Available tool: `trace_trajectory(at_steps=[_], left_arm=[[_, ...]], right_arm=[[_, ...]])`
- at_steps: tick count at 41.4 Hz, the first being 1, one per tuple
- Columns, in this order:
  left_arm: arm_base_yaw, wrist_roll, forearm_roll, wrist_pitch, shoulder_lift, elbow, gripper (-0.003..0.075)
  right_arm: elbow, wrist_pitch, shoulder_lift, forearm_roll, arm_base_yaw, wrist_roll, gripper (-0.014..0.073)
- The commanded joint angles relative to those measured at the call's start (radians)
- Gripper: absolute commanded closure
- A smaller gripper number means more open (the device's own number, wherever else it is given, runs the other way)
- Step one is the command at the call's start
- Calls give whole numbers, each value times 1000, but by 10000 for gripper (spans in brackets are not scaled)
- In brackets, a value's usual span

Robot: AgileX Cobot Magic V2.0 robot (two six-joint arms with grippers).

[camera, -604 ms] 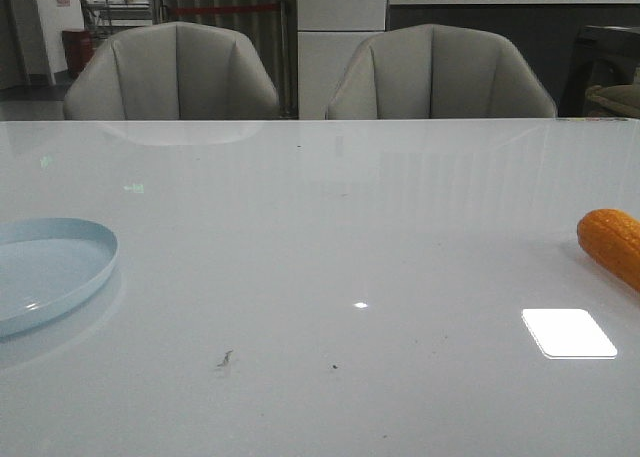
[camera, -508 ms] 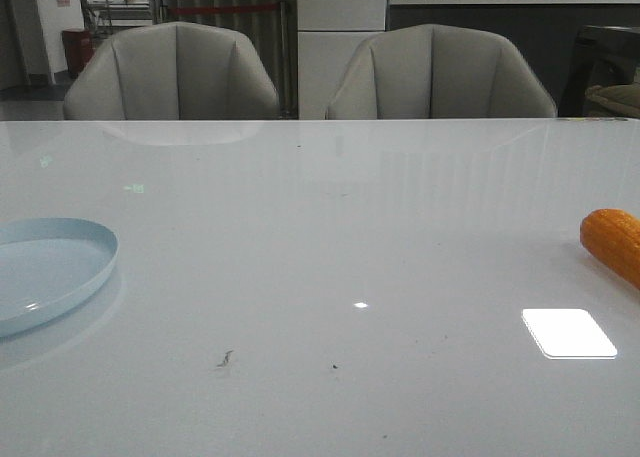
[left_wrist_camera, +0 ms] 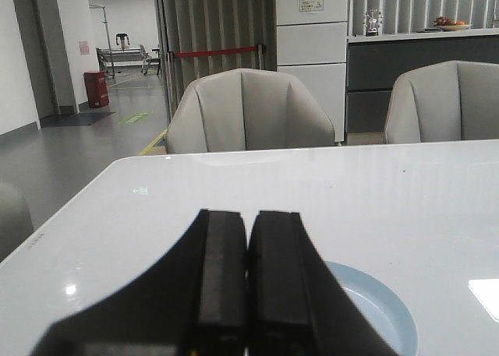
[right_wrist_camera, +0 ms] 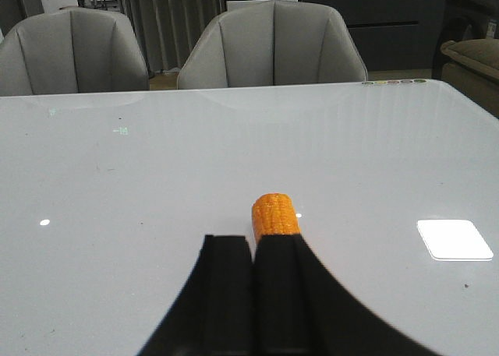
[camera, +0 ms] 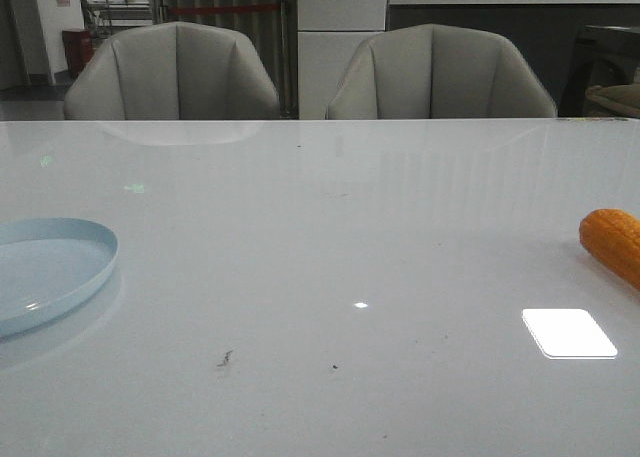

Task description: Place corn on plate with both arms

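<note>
The orange-yellow corn (camera: 612, 243) lies on the white table at the far right edge of the front view, partly cut off. The pale blue plate (camera: 50, 269) sits at the far left, also partly cut off. Neither gripper shows in the front view. In the left wrist view my left gripper (left_wrist_camera: 249, 220) is shut and empty, with the plate (left_wrist_camera: 382, 317) just behind its right finger. In the right wrist view my right gripper (right_wrist_camera: 252, 243) is shut and empty, and the corn's blunt end (right_wrist_camera: 274, 214) shows just beyond its right finger; the rest of the cob is hidden.
The glossy white table (camera: 330, 247) bears a bright window reflection (camera: 568, 332) at the front right and small dark specks (camera: 226, 358) near the front. Two grey chairs (camera: 170, 72) stand behind the far edge.
The corn has shifted very slightly to the right in the front view. The plate has not moved.
</note>
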Motion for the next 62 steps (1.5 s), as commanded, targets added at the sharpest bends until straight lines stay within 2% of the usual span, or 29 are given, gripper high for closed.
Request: trace_trajectory(at_steps=[1, 13, 21, 25, 28, 34, 39, 53, 62], left_arm=[[1, -11, -6, -94, -15, 37, 626], [1, -11, -6, -140, -15, 37, 626], [1, -11, -16, -378, -15, 29, 625], [1, -11, -16, -375, -15, -13, 625], [1, -11, -14, -343, -14, -62, 625], [1, -11, 33, -210, 0, -200, 625], [1, -11, 73, -115, 73, -325, 624], [1, -11, 75, -109, 506, -650, 624], [1, -11, 75, -94, 786, -750, 624]], right_arm=[[-22, -95, -19, -2, -1, -1, 538], [-22, -194, -19, -2, -1, -1, 538], [-22, -316, -19, -2, -1, 0, 538], [-39, -386, -19, -2, -1, 1, 538], [-97, -358, -18, -2, -1, 1, 538], [-315, -122, 26, -2, -1, 0, 537], [-486, 9, 148, -2, -1, 0, 537], [-826, 35, 631, -2, -1, 0, 537], [-892, 34, 860, -2, -1, 0, 537]])
